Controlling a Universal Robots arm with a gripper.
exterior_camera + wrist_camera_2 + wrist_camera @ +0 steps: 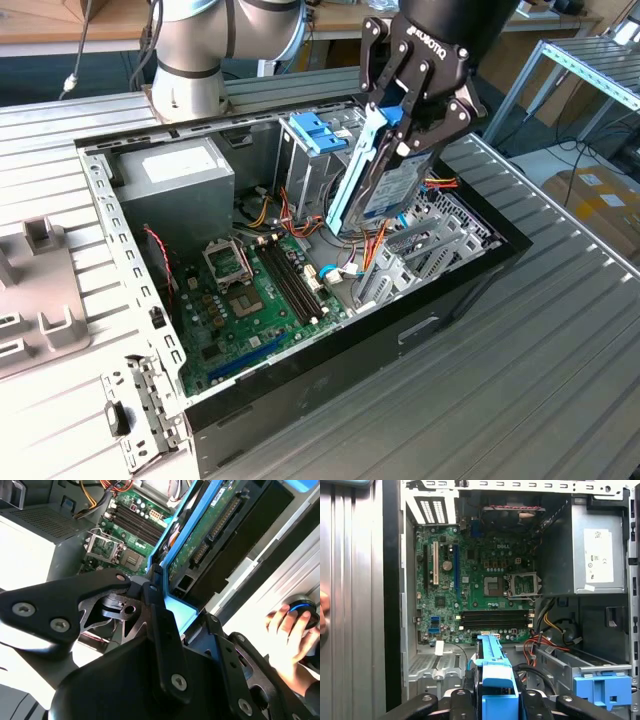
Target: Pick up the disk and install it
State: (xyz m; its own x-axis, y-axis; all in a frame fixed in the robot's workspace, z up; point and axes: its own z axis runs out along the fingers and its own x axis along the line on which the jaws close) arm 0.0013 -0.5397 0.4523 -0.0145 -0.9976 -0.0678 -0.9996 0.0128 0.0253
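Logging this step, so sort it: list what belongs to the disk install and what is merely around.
Job in hand: disk, clamped in the gripper; open computer case.
Just there: power supply; motherboard; pale blue latch; a person's hand.

The grey arm [200,45] bends over from the exterior view's left and points its black pincer [415,125] steeply downward, slightly tilted, both fingers [461,706] clamped (one on either side) against the blue-framed disk [378,190] hanging beneath it.
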